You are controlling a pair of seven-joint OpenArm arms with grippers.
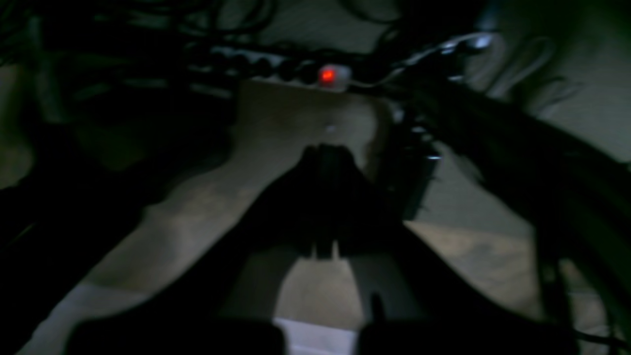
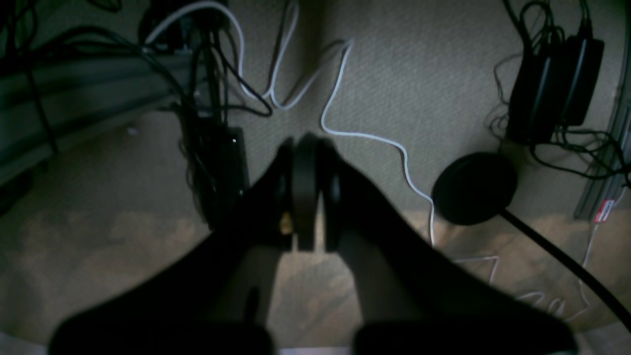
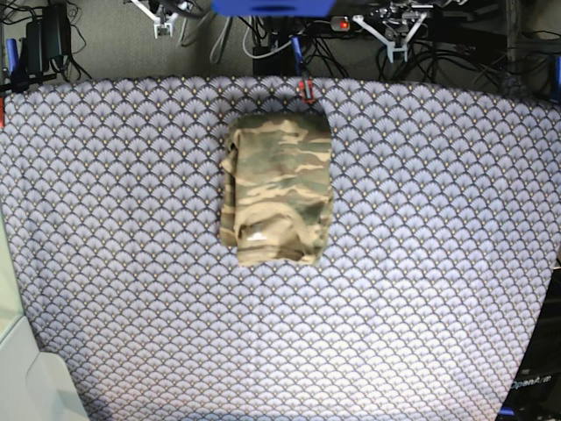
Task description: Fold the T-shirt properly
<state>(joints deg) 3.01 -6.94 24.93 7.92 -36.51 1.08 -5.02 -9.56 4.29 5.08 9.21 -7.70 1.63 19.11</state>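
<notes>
Folded into a compact rectangle, camouflage-streaked tan and olive cloth T-shirt [image 3: 277, 188] lying mid-table on the purple scale-patterned table cloth [image 3: 438, 263], nearer the far edge. Long axis running from far edge toward near edge. Left hand [image 1: 323, 162] and right hand [image 2: 305, 162] both pressed together, empty, off the table. Looser left-side layers could spring open if nudged.

Tabletop [image 3: 105, 263] fills base view, covered edge to edge by purple scale-patterned cloth [image 3: 421, 289], lying flat and smooth. T-shirt [image 3: 277, 188] lies directly on cloth, near far edge, about mid-width; folded into compact upright rectangle, camouflage side up. Left edge shows slightly uneven layered folds. Small pale mark near its lower edge.
</notes>
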